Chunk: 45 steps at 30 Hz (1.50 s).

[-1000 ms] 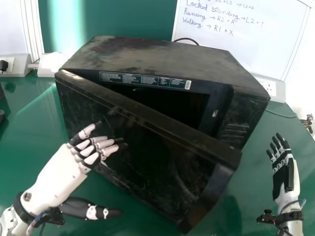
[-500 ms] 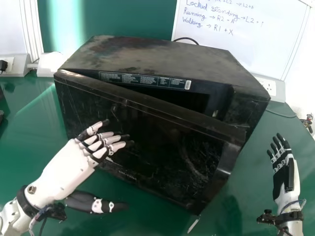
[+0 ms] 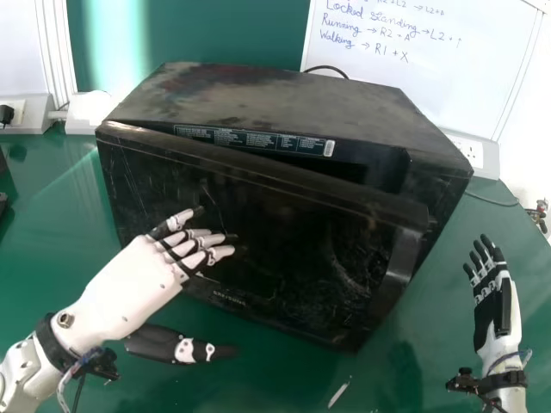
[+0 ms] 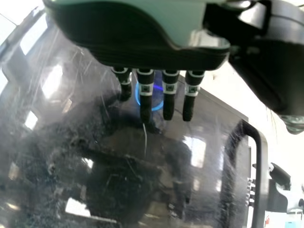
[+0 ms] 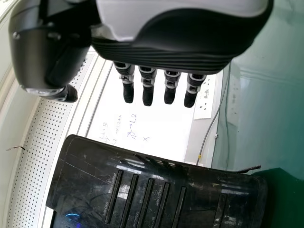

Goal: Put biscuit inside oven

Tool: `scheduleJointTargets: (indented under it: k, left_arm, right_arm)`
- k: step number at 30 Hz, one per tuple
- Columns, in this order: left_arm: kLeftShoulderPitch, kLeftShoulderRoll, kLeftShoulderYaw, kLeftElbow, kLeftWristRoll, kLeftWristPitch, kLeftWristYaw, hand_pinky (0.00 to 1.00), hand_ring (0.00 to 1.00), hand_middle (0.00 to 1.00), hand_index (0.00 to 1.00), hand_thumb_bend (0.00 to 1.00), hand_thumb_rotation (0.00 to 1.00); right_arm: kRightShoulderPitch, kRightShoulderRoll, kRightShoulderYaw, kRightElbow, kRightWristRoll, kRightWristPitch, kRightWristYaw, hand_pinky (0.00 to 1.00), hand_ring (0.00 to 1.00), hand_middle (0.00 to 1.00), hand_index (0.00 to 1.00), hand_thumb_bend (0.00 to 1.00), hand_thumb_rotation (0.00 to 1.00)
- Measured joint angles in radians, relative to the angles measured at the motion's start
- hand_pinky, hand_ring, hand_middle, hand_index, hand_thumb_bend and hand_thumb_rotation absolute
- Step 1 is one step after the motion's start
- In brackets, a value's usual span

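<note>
In the head view, the oven (image 3: 301, 99) sat at the centre of the green table (image 3: 43, 215). Its door (image 3: 284, 241) stood ajar, with a dark gap along its upper edge and a pale-printed label (image 3: 250, 140) just behind that edge. The left hand (image 3: 151, 280) was in front of the door, toward eight o'clock from the oven's middle — wide, fingers extended and thumb well apart from them. The right hand (image 3: 493, 305) was out at four o'clock, beside the oven and apart from it, also wide, its fingers pointing away from the robot. A thin white strip (image 3: 340, 392) lay on the table at five o'clock, near the door's lower corner. Behind the oven, the whiteboard (image 3: 430, 52) stood at one o'clock, and a socket (image 3: 467, 151) was at two.

In the left wrist view, the straight fingers of the left hand were over the glossy, scratched door; whether they touched it was hard to tell. The curved handle (image 4: 260, 175) stood out from the door, and a blue ring glowed in its shine.

In the right wrist view, the right hand's fingers were straight and its thumb apart — nothing held. The slotted side of the oven was near them.
</note>
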Motion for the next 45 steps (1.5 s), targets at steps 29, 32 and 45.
scheduleJointTargets:
  k: [29,32,45]
  left_arm:
    - [-0.112,0.023,-0.106,-0.027,-0.083,0.155,-0.158,0.82,0.90,0.94,0.92,0.96,1.00]
    - [-0.133,0.029,-0.120,-0.009,-0.082,0.161,-0.163,0.82,0.91,0.94,0.92,0.96,1.00]
    - [-0.232,0.035,-0.182,0.066,-0.084,0.197,-0.213,0.82,0.92,0.95,0.93,0.96,1.00]
  right_arm:
    - [0.004,0.001,0.004,-0.004,-0.009,-0.010,-0.017,1.00,1.00,1.00,1.00,0.63,0.53]
    - [0.005,0.001,0.005,-0.004,-0.009,-0.010,-0.017,1.00,1.00,1.00,0.99,0.64,0.53]
    - [0.006,-0.002,0.004,-0.002,-0.012,-0.009,-0.014,1.00,1.00,1.00,1.00,0.65,0.53]
